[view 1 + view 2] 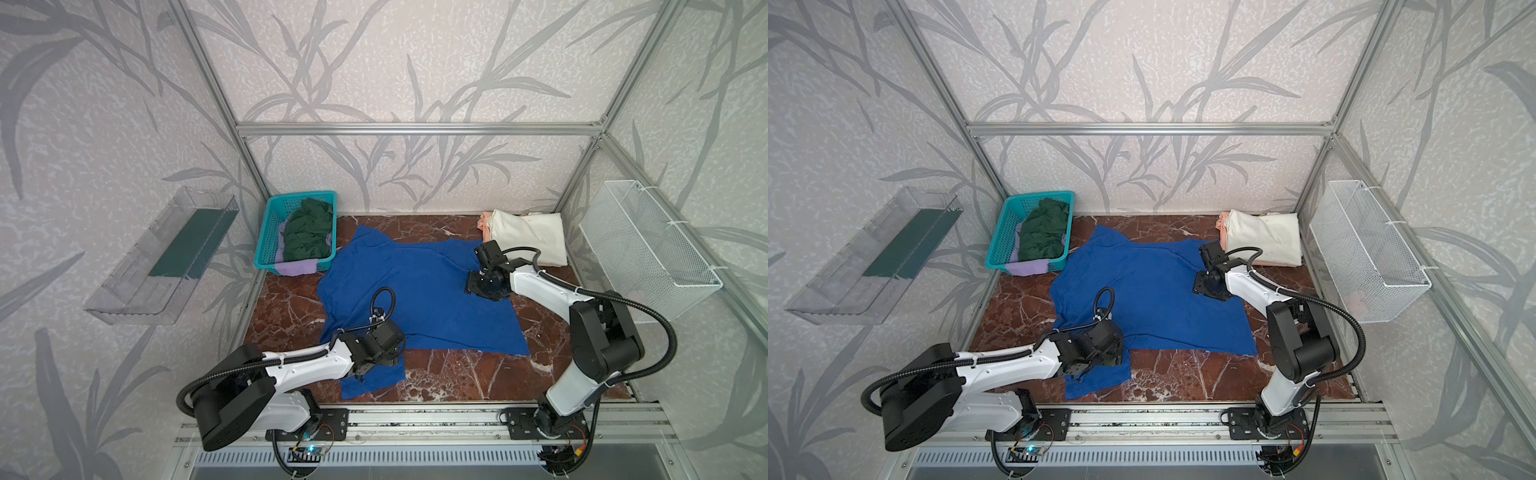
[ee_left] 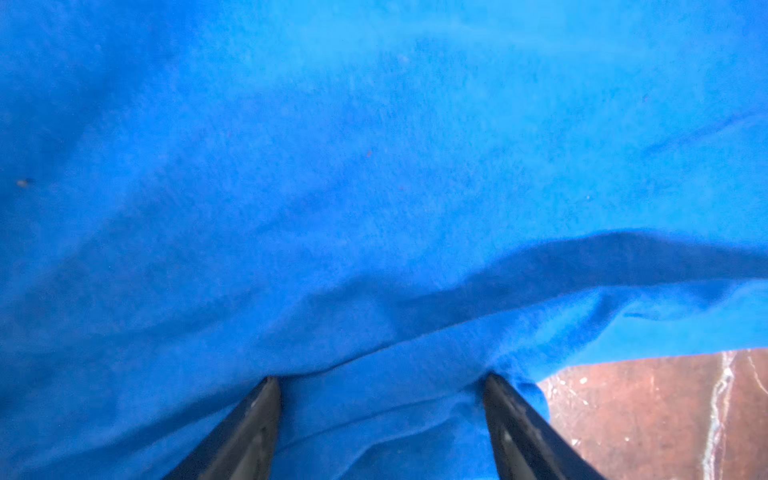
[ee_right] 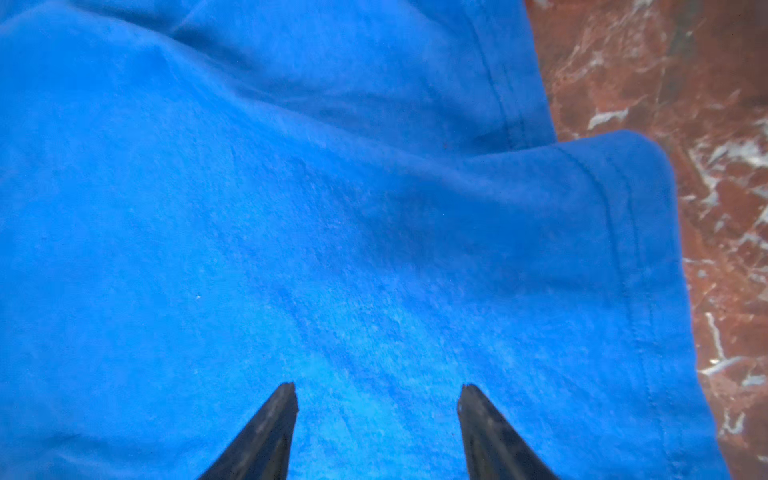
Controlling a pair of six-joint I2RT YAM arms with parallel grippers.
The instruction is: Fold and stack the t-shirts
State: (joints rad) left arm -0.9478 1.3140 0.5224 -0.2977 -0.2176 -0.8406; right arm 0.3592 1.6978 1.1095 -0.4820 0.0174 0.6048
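Observation:
A royal blue t-shirt [image 1: 419, 291] [image 1: 1154, 291] lies spread on the marble table, plain side up. My left gripper [image 2: 382, 378] is open at the shirt's near left part. Its fingertips [image 2: 272, 384] press into the cloth, with a low wrinkle between them. My right gripper [image 3: 376, 386] is also open, tips down on flat cloth near the hemmed edge [image 3: 623, 249] on the shirt's right side. A cream-white t-shirt [image 1: 530, 239] [image 1: 1266, 239] lies folded at the back right on a peach one [image 1: 482, 222]. Crumpled dark green [image 1: 309, 232] and lavender [image 1: 293, 268] t-shirts fill the basket.
The teal plastic basket [image 1: 266, 232] [image 1: 1000, 237] stands at the back left, touching the blue shirt's corner. A clear plastic bin [image 1: 166, 257] hangs on the left wall and a white wire basket [image 1: 648, 249] on the right wall. Bare marble [image 1: 457, 374] shows at the front.

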